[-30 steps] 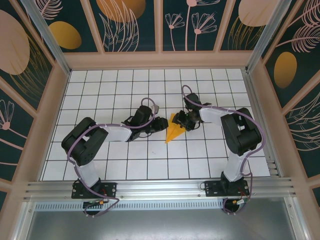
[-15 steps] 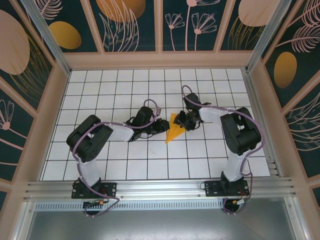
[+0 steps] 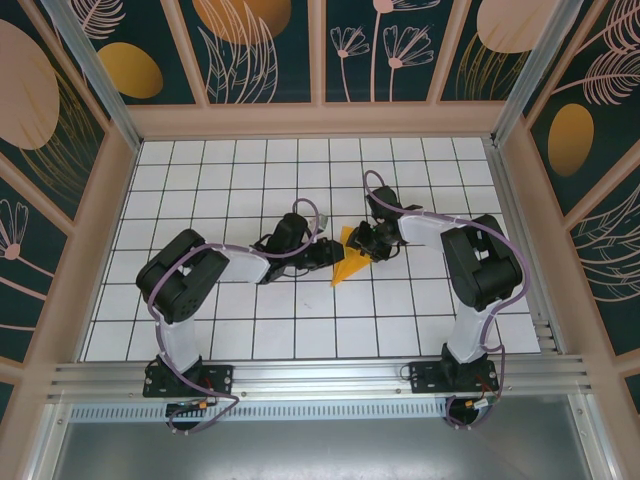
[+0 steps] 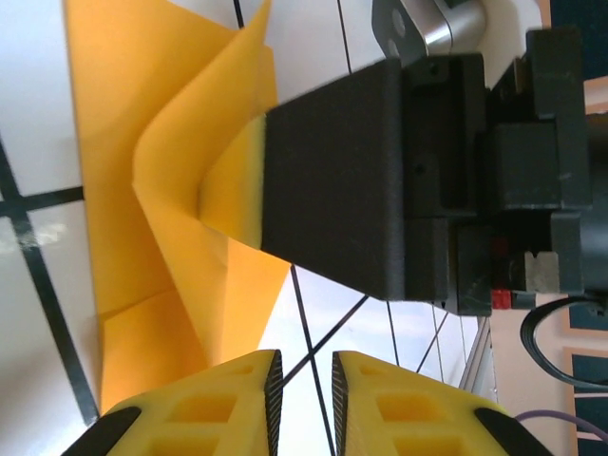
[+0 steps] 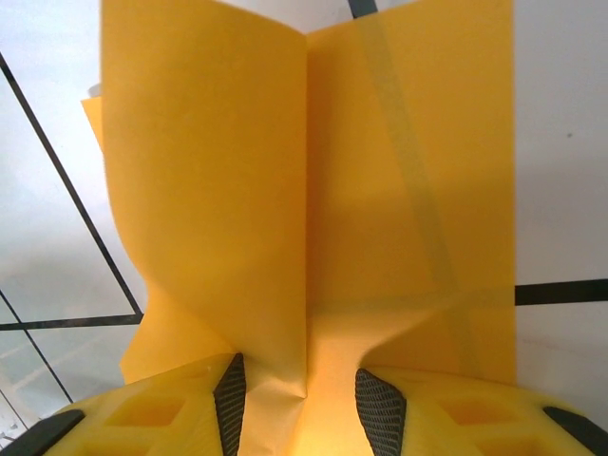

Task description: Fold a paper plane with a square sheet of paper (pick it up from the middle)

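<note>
The orange-yellow paper plane lies on the tiled floor mid-table, a narrow creased dart with its tip toward the near edge. Its wide far end is under my right gripper. In the right wrist view a raised fold of the paper stands between the right gripper's parted fingers, which are not pressed together on it. My left gripper sits just left of the dart. In the left wrist view its fingers stand a narrow gap apart over bare floor, beside the paper.
The white grid floor is ringed by tan walls with painted panels. An aluminium rail runs along the near edge by the arm bases. The two grippers are close together over the paper.
My left gripper has slid right, up to the dart's left edge. The right gripper and the paper have barely moved.
</note>
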Controlling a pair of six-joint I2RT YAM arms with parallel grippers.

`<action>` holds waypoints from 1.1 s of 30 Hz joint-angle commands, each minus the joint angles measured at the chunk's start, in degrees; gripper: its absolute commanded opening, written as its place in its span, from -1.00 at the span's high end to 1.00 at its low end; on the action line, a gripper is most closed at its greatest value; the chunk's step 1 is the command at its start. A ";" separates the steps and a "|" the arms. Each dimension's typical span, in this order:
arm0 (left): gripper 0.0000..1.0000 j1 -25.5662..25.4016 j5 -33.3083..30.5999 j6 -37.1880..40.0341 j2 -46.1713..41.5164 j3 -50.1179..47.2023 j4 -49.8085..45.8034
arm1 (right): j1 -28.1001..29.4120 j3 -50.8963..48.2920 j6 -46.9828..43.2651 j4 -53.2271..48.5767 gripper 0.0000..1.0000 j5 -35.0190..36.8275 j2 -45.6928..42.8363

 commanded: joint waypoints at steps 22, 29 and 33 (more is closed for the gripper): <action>0.52 -1.45 -5.40 3.15 3.46 5.62 -12.14 | -0.46 -5.91 1.13 -3.37 0.08 12.62 12.69; 0.55 -1.41 -5.50 3.00 3.98 5.89 -11.99 | -0.51 -6.37 1.09 -3.27 0.09 12.68 12.66; 0.57 -1.44 -5.42 2.92 4.55 6.02 -12.17 | -0.56 -6.50 1.14 -3.20 0.10 12.86 12.62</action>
